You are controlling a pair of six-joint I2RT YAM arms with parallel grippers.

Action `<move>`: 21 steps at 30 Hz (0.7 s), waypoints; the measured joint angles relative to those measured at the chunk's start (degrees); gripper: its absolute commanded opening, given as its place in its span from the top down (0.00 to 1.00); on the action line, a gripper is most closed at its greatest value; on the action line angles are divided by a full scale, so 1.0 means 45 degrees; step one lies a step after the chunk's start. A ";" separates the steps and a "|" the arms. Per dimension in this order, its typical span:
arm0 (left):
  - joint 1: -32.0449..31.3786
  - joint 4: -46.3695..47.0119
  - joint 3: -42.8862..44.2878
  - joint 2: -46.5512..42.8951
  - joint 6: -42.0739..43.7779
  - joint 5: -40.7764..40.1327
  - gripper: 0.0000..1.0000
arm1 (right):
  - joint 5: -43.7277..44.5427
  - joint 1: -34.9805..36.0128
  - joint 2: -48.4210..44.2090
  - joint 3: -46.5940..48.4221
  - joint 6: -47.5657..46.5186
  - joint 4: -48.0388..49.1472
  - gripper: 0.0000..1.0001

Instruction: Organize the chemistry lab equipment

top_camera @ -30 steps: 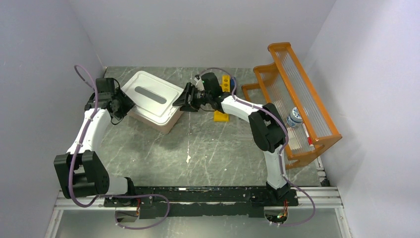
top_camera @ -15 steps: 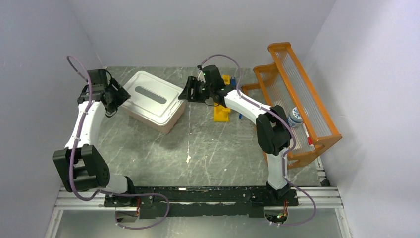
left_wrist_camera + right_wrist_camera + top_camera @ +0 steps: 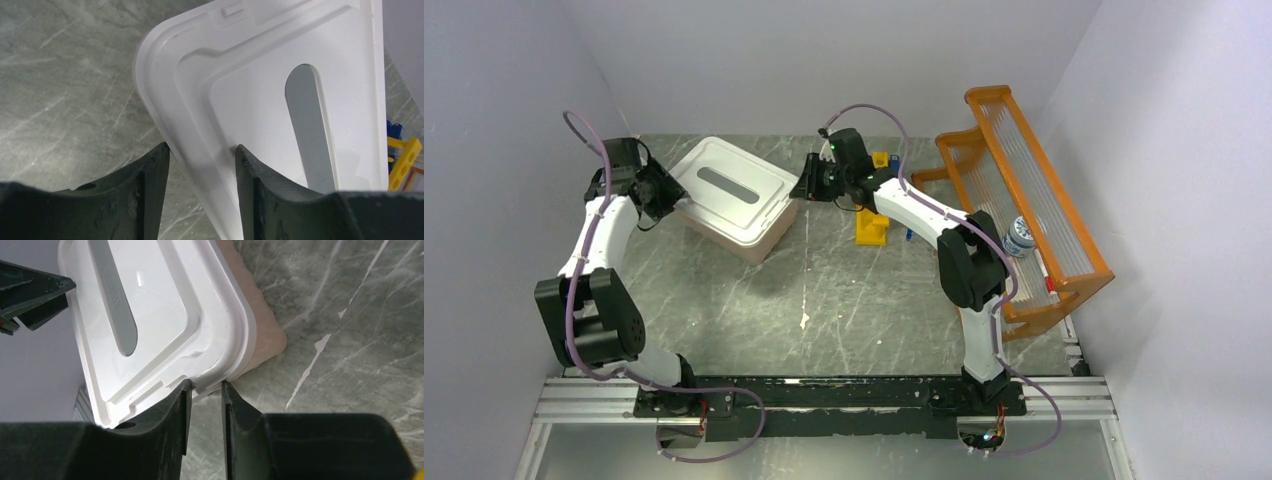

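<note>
Nearest my bases, on the grey marbled table (image 3: 844, 300), lies only a small white fleck (image 3: 804, 320). Farther out, the pink tub (image 3: 762, 240) sits at a slant between my two pincers, its white lid (image 3: 724, 190) on top.

My left pincer (image 3: 672, 198) meets the lid's left edge. Its fingers (image 3: 150, 185) straddle the rim, one at the outer edge and one over the lid's top, but I cannot tell whether they press it or only bracket it. My right pincer (image 3: 803, 189) is at the opposite corner, fingers (image 3: 177, 415) drawn close and clamped on the lid's rim, with the pink wall just beside.

Just past that corner my right forearm crosses over a yellow block (image 3: 871, 232) and hides part of it. A second yellow piece (image 3: 880, 160) stands behind my wrist.

Of the lab equipment I can make out a small blue piece (image 3: 909, 236) just beside the yellow block, too small to name. A little blue-and-white jar (image 3: 1020, 238) rests in the orange rack (image 3: 1064, 255) against the right wall.
</note>
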 measured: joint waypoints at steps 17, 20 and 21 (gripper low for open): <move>-0.0296 -0.1341 0.1880 -0.0296 0.1690 0.0967 0.10 | 0.3045 0.0112 -0.3643 -0.1593 -0.1452 -0.0816 0.31; -0.1035 -0.1389 0.1880 -0.1695 0.2229 0.1117 0.11 | 0.4245 0.0107 -0.6266 -0.2832 -0.1938 -0.0933 0.17; -0.1311 -0.1370 0.1870 -0.2084 0.2390 0.1234 0.11 | 0.4629 0.0102 -0.7057 -0.3211 -0.2035 -0.1030 0.13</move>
